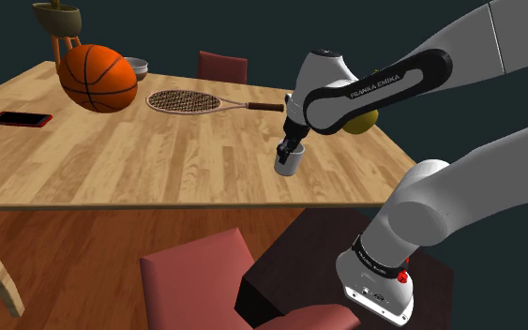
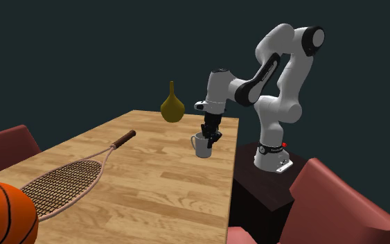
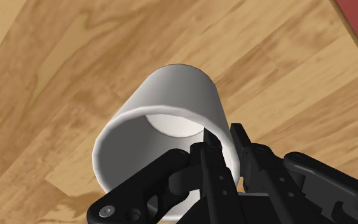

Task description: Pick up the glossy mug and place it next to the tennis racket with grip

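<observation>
Wrist view: my gripper point(image 3: 224, 139) pinches the mug point(image 3: 177, 95) by its rim wall; it looks light, stiff and probably slick there.

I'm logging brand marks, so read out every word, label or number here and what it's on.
"FRANKA EMIKA": white letters on the arm's dark forearm band.
Small marks on the arm's base collar: too small to read.
No text to be seen on the mug, tennis racket or basketball.

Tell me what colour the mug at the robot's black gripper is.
The glossy cylindrical mug is plain white, inside and out; the wrist view shows it best.
</observation>
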You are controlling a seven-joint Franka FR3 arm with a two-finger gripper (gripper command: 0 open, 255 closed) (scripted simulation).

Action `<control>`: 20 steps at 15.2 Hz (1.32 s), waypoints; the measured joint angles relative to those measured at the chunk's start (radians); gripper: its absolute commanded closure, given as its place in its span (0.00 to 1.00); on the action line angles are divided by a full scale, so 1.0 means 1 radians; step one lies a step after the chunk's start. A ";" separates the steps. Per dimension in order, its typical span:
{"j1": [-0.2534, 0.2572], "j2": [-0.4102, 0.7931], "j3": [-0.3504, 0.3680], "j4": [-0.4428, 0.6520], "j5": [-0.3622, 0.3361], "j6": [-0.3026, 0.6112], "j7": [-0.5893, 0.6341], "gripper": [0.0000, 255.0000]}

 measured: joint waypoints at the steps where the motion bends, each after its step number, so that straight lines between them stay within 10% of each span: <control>1: 0.000 0.000 0.000 0.000 0.000 0.000 0.000 1.00; 20: 0.009 -0.127 0.006 0.118 0.018 -0.244 -0.016 1.00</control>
